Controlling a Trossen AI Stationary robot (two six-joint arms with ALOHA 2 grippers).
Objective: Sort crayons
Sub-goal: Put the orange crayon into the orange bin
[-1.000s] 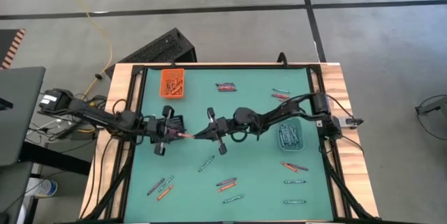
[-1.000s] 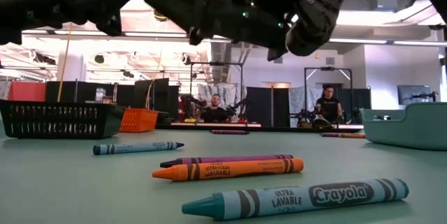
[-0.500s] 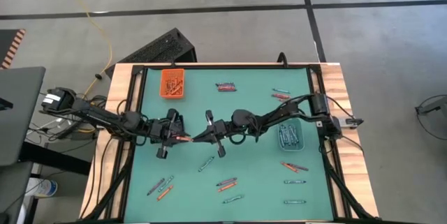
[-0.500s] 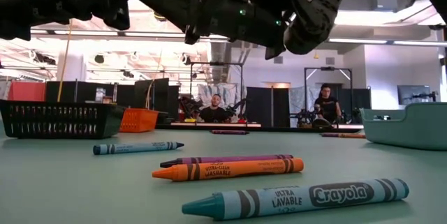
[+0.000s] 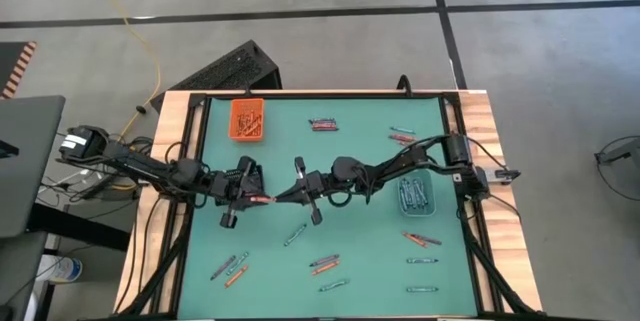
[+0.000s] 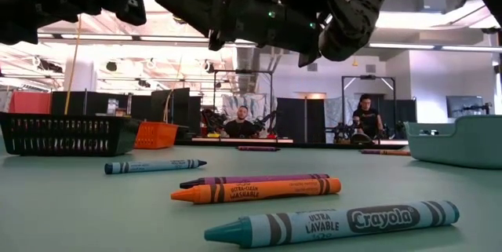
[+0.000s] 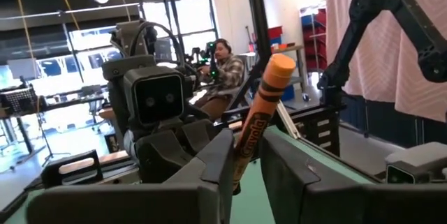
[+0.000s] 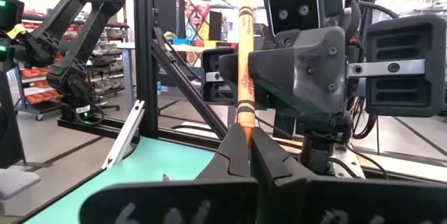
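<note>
From above, my left tool and right tool meet mid-counter, an orange crayon bridging them; many crayons lie loose, some already in trays. My left wrist view shows my fingers closing around it. My right wrist view shows my tool clamped on its tip.

trays: orange, teal, black — 3 | arms: 2 | people behind the table: 2
</note>
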